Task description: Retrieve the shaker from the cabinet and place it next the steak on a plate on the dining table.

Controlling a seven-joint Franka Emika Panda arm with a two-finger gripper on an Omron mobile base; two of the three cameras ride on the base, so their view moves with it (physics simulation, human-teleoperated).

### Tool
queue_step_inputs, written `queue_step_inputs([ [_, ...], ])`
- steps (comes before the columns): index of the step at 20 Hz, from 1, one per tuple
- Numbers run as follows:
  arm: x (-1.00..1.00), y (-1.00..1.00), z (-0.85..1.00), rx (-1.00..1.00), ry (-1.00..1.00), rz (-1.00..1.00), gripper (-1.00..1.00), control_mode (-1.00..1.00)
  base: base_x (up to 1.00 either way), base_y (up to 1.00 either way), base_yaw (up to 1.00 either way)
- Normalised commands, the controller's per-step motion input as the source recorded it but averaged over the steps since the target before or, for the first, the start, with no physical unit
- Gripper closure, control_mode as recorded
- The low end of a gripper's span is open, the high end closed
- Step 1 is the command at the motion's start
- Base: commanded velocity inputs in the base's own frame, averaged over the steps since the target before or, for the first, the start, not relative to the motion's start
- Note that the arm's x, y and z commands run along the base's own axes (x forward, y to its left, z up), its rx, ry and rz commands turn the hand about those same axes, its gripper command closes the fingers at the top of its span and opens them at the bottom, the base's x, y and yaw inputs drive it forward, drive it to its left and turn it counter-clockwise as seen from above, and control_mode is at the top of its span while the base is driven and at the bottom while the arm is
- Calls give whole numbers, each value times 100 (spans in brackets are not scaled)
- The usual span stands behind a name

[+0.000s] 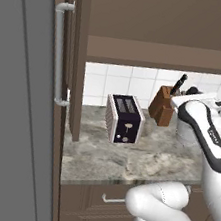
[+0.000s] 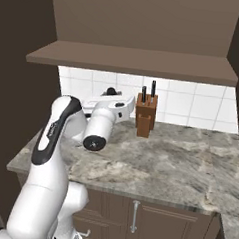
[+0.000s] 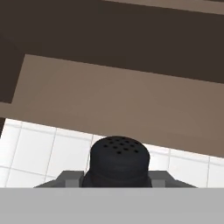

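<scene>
Clamped between the robot's fingers, the black shaker (image 3: 119, 159) fills the foreground of the hand view, its perforated top pointing up toward the underside of the cabinet (image 3: 122, 100) shelf and the white wall tiles (image 3: 30, 153) beyond — the gripper (image 3: 117, 177) is closed on its body, dark fingers (image 3: 70, 177) pressed against both sides. From the base cameras the white arm (image 1: 208, 130) reaches across the marbled stone counter (image 2: 154, 158) with its hand held below the shelf, close to the brown knife block (image 2: 146, 114); the shaker itself cannot be made out there. A toaster (image 1: 125, 119) stands on the counter to the left, near the cabinet's side wall, and a tall grey door occupies the near left. By the look of it, the first part of the job is done: the shaker is off the shelf (image 1: 166, 55) and in hand. What remains appears to be the larger share — carrying it to the dining table and setting it down beside the steak on its plate.
</scene>
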Motion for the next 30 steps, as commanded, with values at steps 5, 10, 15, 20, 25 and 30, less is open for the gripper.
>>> queue_step_inputs([
  [5, 3, 0, 0, 0, 0, 0, 100, 100, -5, -3, 0],
  [10, 0, 0, 0, 0, 0, 0, 100, 100, -65, -7, 0],
  [15, 0, 0, 0, 0, 0, 0, 100, 100, -84, -11, 4],
  [20, 0, 0, 0, 0, 0, 0, 100, 100, -57, -11, 27],
  [25, 0, 0, 0, 0, 0, 0, 100, 100, -36, -2, 38],
  [30, 0, 0, 0, 0, 0, 0, 100, 100, -28, 0, 52],
])
